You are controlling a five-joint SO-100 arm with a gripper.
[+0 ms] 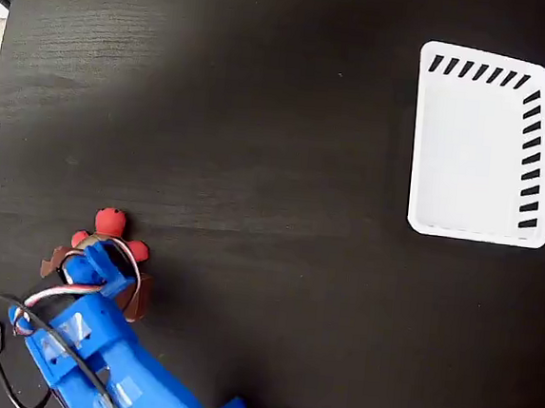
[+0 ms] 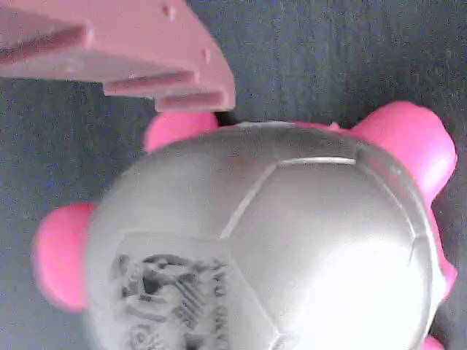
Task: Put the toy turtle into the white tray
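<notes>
Gripper (image 1: 95, 263) at 8 o'clock over toy turtle (image 1: 110, 229); finger spread, grasp unclear. White tray (image 1: 419, 131) at 2 o'clock.

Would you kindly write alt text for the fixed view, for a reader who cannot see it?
Seen from above, a blue robot arm at lower left has its brown hand over a toy turtle, whose red head and feet poke out. An empty white tray with dark slots along two sides sits far off at upper right on the black table.
</notes>
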